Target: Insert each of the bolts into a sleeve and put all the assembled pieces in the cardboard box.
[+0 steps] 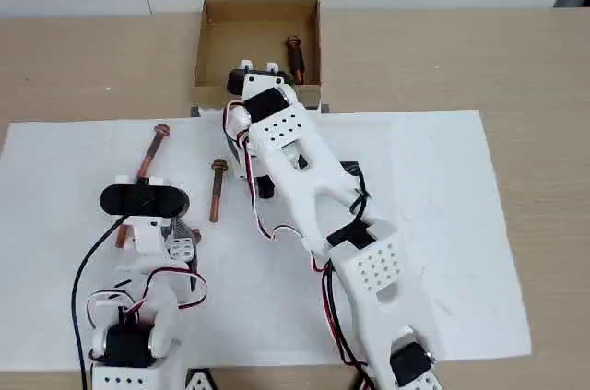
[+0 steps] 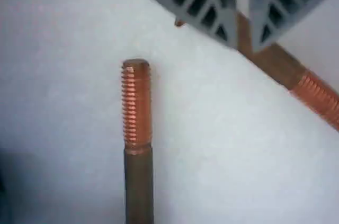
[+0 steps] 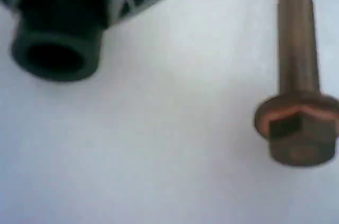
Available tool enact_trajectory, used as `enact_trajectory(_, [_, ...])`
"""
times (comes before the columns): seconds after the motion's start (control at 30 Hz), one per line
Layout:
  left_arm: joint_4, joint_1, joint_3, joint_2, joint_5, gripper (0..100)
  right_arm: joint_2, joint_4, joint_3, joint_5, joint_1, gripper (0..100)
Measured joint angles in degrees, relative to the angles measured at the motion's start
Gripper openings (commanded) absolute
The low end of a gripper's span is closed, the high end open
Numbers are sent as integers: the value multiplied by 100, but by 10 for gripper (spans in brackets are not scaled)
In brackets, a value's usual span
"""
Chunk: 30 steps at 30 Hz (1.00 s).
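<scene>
Three copper bolts lie on the white paper. The long slanted bolt (image 1: 150, 161) passes between the grey fingers (image 2: 204, 1) of my left gripper (image 2: 242, 41), which is shut on its shaft (image 2: 275, 65) low over the paper. The second bolt (image 1: 218, 189) lies apart from it, with its threaded end (image 2: 136, 102) close to that gripper. My right gripper (image 1: 265, 185) holds a black sleeve (image 3: 55, 49) just above the paper, beside the third bolt's hex head (image 3: 296, 134). An assembled bolt and sleeve (image 1: 294, 56) lies in the cardboard box (image 1: 214, 40).
The box stands at the far edge of the white paper (image 1: 433, 187) on a wooden table (image 1: 544, 67). The right arm (image 1: 313, 178) stretches across the middle of the paper. The left arm's base (image 1: 129, 335) is at the near left.
</scene>
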Motion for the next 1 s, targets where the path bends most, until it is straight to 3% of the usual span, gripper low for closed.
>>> enact_trajectory(0.37, [0,0,0,0,0,5,9,141,-158,0,0,6])
enact_trajectory(0.63, [0,0,0,0,0,5,114,220,-158,0,-44,180])
enact_trajectory(1.0, [0,0,0,0,0,5,132,325,-176,0,-62,6])
